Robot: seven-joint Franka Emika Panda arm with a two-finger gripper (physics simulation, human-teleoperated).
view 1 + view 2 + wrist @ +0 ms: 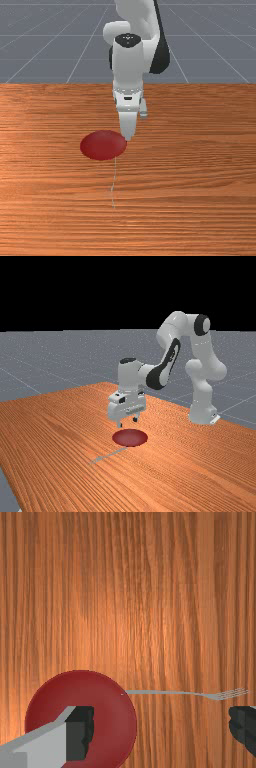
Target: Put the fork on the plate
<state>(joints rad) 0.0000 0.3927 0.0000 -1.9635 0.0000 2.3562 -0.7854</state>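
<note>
Fork (186,693) lies flat on the table (170,471), the end of its handle (155,692) meeting the edge of the plate (112,712); whether it sits over or under the rim cannot be determined. Its head (217,697) points away from the plate. Tool (127,422) hangs above the plate, fingers (80,732) spread wide with nothing held.

Principal hazard: the spread runs roughly along the fork's length. Closing on that line would likely miss the thin handle or push the fork lengthwise; a quarter turn appears necessary first. Second hazard: coming straight down here would probably set a finger on the plate and shove or tip it. Third: the fork is slim and low, so a grip set slightly high may close on air, while one too low may press the table. A grip near either end could let the fork swing when lifted.
</note>
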